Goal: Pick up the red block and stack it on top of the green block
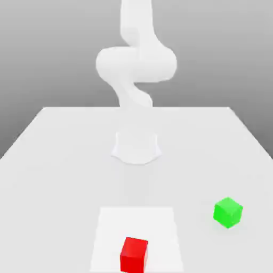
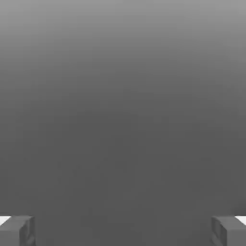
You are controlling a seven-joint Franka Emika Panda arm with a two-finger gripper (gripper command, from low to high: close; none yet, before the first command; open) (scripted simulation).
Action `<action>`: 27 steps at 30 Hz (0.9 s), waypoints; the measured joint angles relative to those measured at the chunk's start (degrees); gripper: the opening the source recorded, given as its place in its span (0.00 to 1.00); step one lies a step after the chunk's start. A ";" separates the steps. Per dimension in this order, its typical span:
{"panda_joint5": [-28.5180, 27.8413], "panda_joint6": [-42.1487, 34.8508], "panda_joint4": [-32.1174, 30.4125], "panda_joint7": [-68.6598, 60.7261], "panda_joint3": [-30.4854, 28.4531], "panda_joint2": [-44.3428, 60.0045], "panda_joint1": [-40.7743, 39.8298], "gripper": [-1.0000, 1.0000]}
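Note:
The red block (image 1: 134, 254) sits on the white table near its front edge, on a brighter white square patch (image 1: 106, 234). The green block (image 1: 228, 212) rests on the table further toward the exterior view's right and slightly behind the red one; the two cubes are well apart. In the hand view my gripper (image 2: 123, 230) is open: its two grey fingertips (image 2: 17, 230) stand far apart with nothing between them, against a plain grey background. The white arm (image 1: 136, 64) rises above the table's far middle.
The arm's round white base (image 1: 136, 146) stands at the middle of the table (image 1: 53, 160). The table's far edge runs behind the base, and its sides slope outward toward the front.

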 joint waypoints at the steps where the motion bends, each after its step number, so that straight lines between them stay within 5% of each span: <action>1: -0.09 0.83 -0.37 0.53 0.34 2.26 -0.39 0.50; 27: -1.81 22.92 -8.04 12.01 2.42 56.34 -3.14 0.50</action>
